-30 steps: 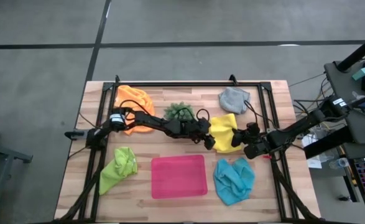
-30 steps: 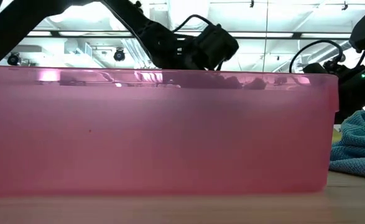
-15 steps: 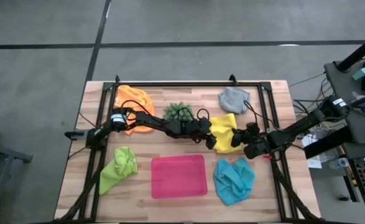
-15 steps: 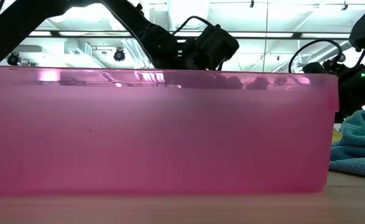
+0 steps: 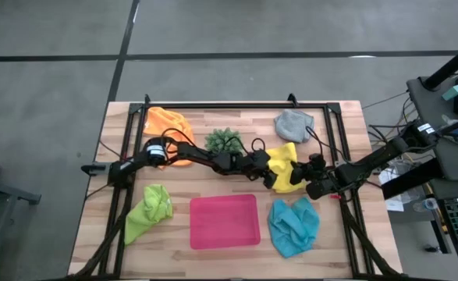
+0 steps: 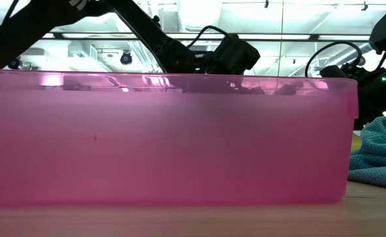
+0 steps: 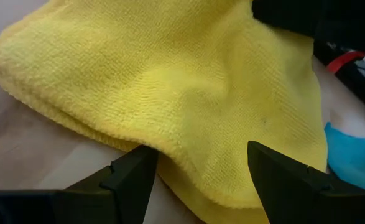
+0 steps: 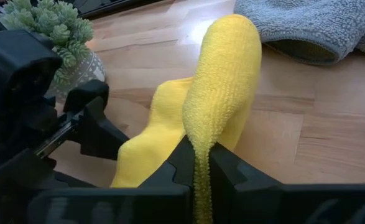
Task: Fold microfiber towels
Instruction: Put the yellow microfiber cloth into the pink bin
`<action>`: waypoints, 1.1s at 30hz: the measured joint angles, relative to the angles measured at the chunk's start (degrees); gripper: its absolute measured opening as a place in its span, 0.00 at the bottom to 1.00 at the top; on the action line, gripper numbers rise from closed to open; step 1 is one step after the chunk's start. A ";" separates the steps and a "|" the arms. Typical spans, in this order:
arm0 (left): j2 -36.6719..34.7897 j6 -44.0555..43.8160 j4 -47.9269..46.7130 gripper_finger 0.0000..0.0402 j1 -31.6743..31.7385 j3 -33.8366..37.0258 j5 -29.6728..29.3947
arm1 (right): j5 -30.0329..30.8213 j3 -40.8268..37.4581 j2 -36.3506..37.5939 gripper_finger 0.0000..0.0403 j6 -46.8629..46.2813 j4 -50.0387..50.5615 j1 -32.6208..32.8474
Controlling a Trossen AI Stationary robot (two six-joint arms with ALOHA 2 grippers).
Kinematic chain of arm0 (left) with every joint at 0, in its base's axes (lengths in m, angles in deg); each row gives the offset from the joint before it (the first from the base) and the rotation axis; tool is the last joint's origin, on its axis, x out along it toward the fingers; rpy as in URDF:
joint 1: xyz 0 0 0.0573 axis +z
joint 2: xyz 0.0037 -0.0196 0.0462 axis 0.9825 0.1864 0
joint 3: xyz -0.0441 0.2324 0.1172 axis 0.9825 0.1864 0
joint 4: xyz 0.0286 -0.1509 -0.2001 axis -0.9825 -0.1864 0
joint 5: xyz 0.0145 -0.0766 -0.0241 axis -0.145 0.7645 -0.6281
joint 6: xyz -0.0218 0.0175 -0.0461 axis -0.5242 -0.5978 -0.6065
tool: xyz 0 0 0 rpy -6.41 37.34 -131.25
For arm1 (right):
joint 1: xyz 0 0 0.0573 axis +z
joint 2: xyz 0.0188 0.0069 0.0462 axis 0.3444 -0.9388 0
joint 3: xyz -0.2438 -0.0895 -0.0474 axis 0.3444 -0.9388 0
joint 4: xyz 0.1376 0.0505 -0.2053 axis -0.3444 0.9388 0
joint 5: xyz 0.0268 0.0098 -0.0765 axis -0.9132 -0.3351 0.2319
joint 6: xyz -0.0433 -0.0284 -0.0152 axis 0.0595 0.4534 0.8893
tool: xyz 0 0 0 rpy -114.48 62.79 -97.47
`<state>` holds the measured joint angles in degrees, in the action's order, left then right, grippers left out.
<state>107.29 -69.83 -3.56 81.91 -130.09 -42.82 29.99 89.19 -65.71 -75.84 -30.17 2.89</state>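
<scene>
From above, the yellow towel lay just past table centre toward 3 o'clock, the left gripper at its 9 o'clock edge and the right gripper at its 3 o'clock edge. The left wrist view showed the left fingers spread apart, straddling the towel's folded edge. In the right wrist view the right fingers were clenched on a raised fold of towel.

A lab or workshop hall; bare concrete floor, strip-lit open ceiling, wooden table.
</scene>
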 joint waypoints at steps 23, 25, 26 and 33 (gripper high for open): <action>1.84 6.33 4.27 0.10 -0.02 0.32 0.24 | -0.01 0.00 0.00 0.03 0.00 -1.08 0.36; 1.86 7.24 4.42 0.03 0.00 0.32 0.34 | -0.28 0.00 0.00 0.03 0.01 -1.08 0.51; 1.87 8.03 4.63 0.02 -0.02 0.34 0.48 | -0.30 0.00 0.00 0.03 0.38 -1.10 0.78; -0.75 15.08 4.03 0.01 -0.36 0.85 1.46 | -0.28 0.00 1.50 0.03 2.11 -1.10 2.72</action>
<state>106.54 -54.75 0.47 81.55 -129.24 -41.36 29.70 89.19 -64.21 -73.74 -31.27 5.60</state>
